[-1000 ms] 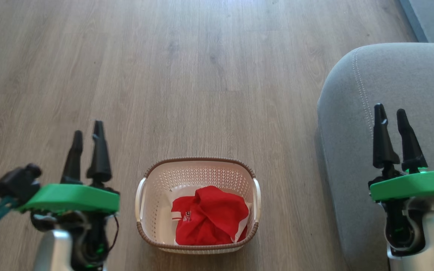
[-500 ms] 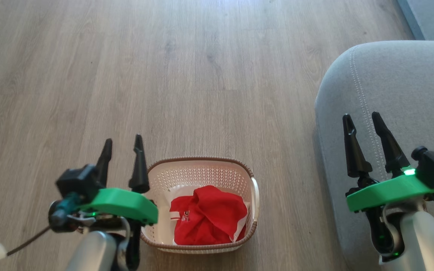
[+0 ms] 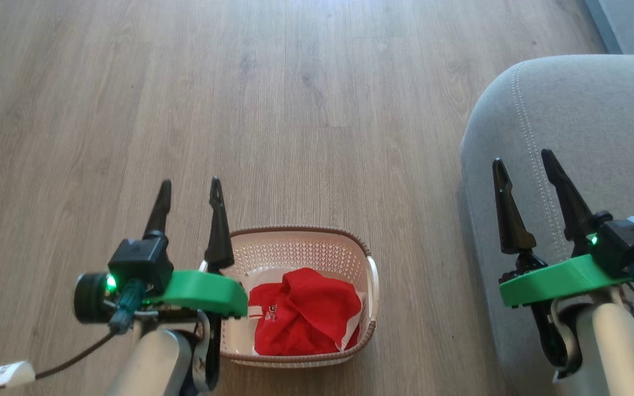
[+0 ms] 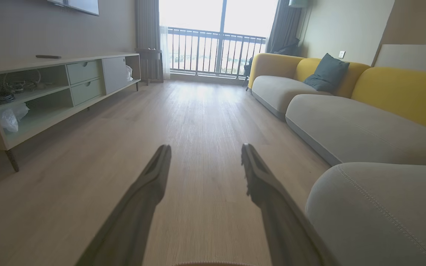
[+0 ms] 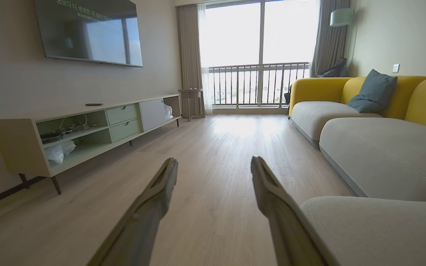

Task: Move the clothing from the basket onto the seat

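The pale wood-plank floor [image 3: 295,110] carries everything you need. The seat [image 3: 586,121], a large grey woven-fabric cushion with a rounded corner and a pale double-stitched seam, stands to the right of the basket [image 3: 295,230], with a strip of floor between them. The basket is a rounded-rectangular cream plastic tub with perforated walls, a brown braided-look rim and white side handles. Its long axis runs left to right across your head view. Inside it lies the clothing [image 3: 300,313], a bunched heap of soft bright red fabric with white trim and a small crest. The heap sits toward the basket's near right part, leaving bare bottom at the far left.

Your left gripper [image 3: 191,181], two long dark fingers on a green mount, hangs over the basket's left edge. Its jaws are spread wide and empty, and its tips point beyond the basket's far-left corner. The heap therefore lies to that gripper's right and nearer to you than its tips. Your right gripper [image 3: 520,157], likewise spread and empty, is well to the right of the basket, over the seat's edge. I judge the left arm the nearer one. It would need to tip downward and come back rightward into the basket.
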`<state>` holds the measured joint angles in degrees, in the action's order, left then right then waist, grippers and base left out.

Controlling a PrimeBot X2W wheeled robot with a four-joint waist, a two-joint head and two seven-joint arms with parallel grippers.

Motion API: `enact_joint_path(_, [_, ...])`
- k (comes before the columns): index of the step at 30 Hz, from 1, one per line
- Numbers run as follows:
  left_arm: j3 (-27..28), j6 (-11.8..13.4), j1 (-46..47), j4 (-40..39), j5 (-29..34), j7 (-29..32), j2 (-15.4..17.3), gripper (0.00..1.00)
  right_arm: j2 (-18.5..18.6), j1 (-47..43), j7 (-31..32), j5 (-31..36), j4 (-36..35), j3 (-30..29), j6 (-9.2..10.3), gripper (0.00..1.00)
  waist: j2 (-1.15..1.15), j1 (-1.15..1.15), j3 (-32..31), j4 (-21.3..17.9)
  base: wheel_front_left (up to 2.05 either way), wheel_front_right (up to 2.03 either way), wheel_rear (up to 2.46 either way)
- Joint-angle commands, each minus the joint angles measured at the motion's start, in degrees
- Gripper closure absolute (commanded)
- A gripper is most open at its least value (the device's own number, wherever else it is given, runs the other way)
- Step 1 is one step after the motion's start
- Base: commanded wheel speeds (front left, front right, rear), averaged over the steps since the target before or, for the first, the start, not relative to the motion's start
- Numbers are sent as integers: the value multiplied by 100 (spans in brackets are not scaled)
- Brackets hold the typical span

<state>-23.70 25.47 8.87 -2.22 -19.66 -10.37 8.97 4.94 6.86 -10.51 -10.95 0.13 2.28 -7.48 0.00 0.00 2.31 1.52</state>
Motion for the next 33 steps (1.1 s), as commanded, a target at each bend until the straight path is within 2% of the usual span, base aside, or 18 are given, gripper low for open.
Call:
enact_joint_path(1, [216,71,368,-292,191,-95,9,0,24,357,-75,176,-271,107,-1,0,0,0,1,4,0,0,0])
enact_joint_path(5, [335,100,366,-515,446,-162,-71,0,19,362,-143,430,-313,82,-1,0,0,0,-5,13,0,0,0])
enact_joint_path(8, [384,-36,315,-519,570,-212,-148,0,-30,326,-194,486,-220,60,-1,0,0,0,-30,17,0,0,0])
enact_joint_path(14, [595,-580,102,-151,754,-313,-376,0,-109,256,-296,475,223,20,-1,0,0,0,-109,-2,0,0,0])
enact_joint_path(15, [675,-783,-36,230,789,-346,-444,0,-118,201,-330,543,466,-24,-1,0,0,0,-145,-12,0,0,0])
enact_joint_path(21, [851,-1156,-122,981,1166,-447,-575,0,-128,221,-432,994,1244,-81,-1,0,0,0,-198,-28,0,0,0])
enact_joint_path(26, [936,-1272,-108,1111,1294,-463,-603,0,-143,275,-449,1053,1352,-112,-1,0,0,0,-182,-18,0,0,0])
enact_joint_path(33, [905,-1251,-63,1106,1180,-463,-608,0,-155,332,-449,1057,1346,-139,-1,0,0,0,-142,21,0,0,0])
